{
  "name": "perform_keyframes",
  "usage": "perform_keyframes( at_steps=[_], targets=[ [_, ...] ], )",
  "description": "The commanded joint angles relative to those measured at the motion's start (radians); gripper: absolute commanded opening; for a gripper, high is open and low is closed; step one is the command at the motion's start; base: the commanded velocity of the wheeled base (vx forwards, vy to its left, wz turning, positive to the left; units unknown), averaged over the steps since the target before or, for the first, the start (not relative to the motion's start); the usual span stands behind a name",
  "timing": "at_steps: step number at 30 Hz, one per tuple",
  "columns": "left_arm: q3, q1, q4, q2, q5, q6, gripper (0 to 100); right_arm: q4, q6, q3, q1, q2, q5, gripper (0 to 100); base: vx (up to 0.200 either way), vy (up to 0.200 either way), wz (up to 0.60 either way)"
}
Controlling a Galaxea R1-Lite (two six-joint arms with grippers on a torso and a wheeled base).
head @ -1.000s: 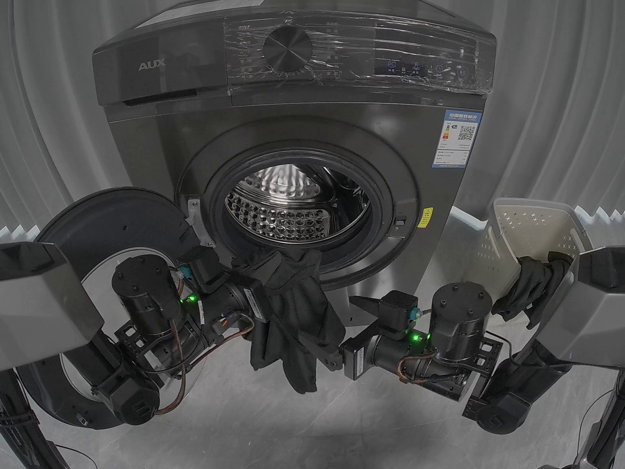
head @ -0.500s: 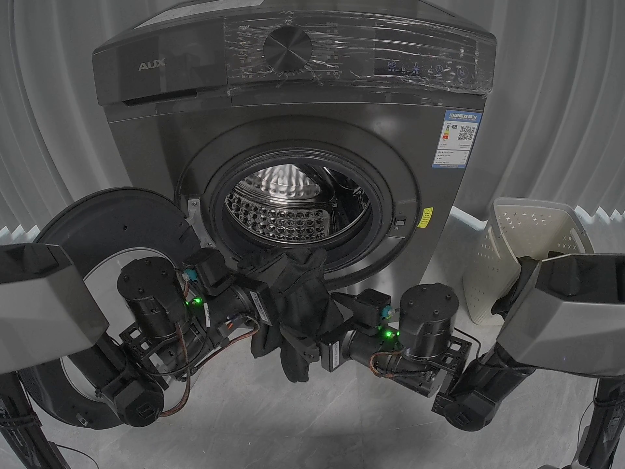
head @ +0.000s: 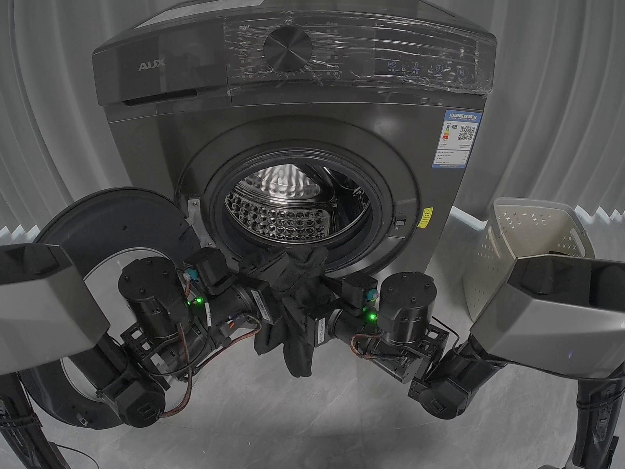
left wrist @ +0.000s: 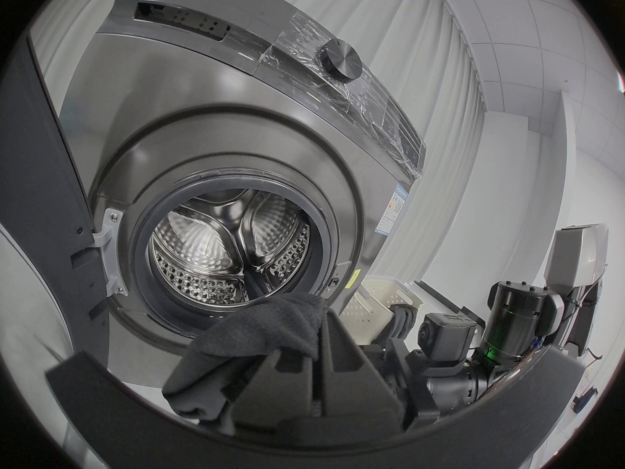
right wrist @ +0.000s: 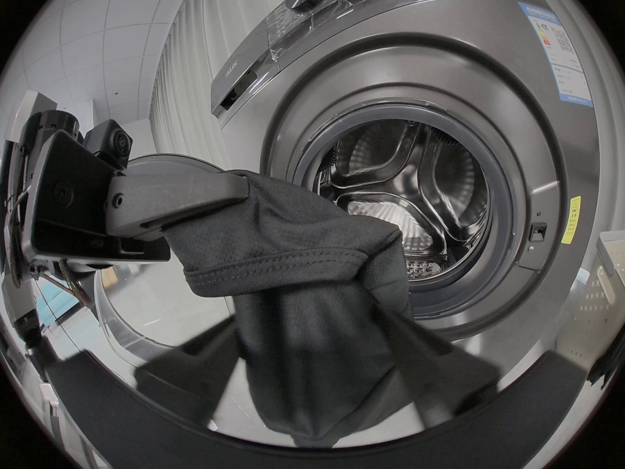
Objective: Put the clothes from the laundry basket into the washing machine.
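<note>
Just below the open mouth of the dark grey front-loading washing machine (head: 293, 118), a black knit garment (head: 296, 288) hangs lengthwise toward the floor, its top clamped tight in the left claw (left wrist: 312, 353). The right claw (right wrist: 319, 359) sits close beside it, fingers spread, with cloth dangling between them. The opening lies straight ahead of the left claw and a little higher, so that arm looks best placed to feed it in. Bare steel shows in the drum (head: 286, 206). The white perforated plastic laundry basket (head: 527, 229) stands well off to the right, with another dark cloth (left wrist: 402, 320) draped over its rim.
</note>
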Motion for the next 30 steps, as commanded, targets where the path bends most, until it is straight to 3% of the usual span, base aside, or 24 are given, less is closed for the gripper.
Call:
perform_keyframes(
  at_steps=[1,13,14,22,30],
  targets=[
    [0.001,-0.001,0.000,-0.001,0.000,-0.006,0,0.000,0.002,-0.005,-0.003,0.002,0.000,0,0.000,0.000,0.00],
    [-0.001,0.010,0.000,0.002,-0.002,-0.006,0,0.009,0.001,0.085,-0.019,-0.110,0.002,0,0.000,0.000,0.00],
    [0.001,0.012,0.000,0.002,-0.003,-0.006,100,0.010,0.001,0.092,-0.019,-0.118,0.002,0,0.000,0.000,0.00],
    [-0.007,0.055,0.001,0.013,-0.003,-0.029,100,0.012,-0.001,0.127,-0.059,-0.142,0.002,0,0.000,0.000,0.00],
    [-0.008,0.061,0.001,0.019,-0.005,-0.029,100,0.015,-0.002,0.136,-0.079,-0.165,0.003,0,0.000,0.000,0.00]
  ],
)
